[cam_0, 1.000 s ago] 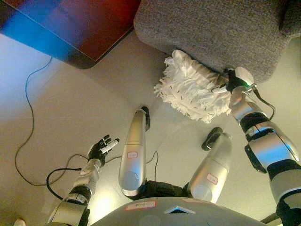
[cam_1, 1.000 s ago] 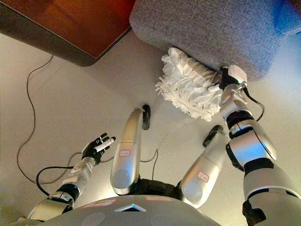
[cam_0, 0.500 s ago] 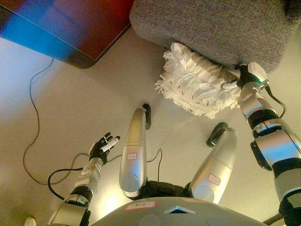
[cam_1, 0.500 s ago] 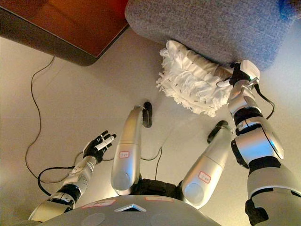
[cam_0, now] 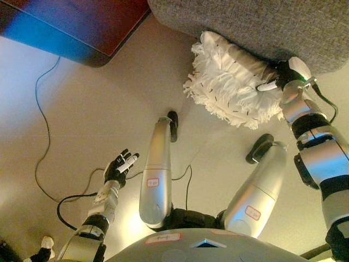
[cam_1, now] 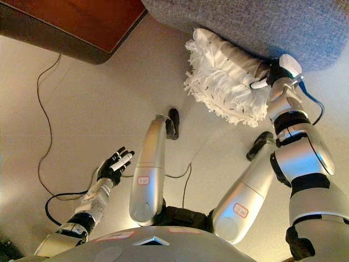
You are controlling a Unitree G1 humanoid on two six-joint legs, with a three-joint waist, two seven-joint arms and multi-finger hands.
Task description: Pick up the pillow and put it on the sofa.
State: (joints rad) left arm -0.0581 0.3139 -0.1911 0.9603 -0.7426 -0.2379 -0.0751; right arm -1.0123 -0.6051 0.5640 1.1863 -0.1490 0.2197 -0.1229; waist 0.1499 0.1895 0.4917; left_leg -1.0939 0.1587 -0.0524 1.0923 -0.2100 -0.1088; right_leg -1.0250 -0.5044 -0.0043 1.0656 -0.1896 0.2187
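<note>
Fingers of left hand (cam_0: 119,169) spread loose, holding nothing, low over pale floor (cam_0: 82,120); right hand (cam_0: 283,79) curled into edge of shaggy white pillow (cam_0: 229,87).
Pillow against front of grey sofa (cam_0: 262,24), not on the seat. Dark wooden table (cam_1: 65,22) far left.

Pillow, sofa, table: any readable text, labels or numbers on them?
No readable text.
Pillow: white and shaggy, no label or tag showing; the right hand grips its end.
Sofa: plain grey weave, no tag in view.
Table: bare dark wood top, no marks.
</note>
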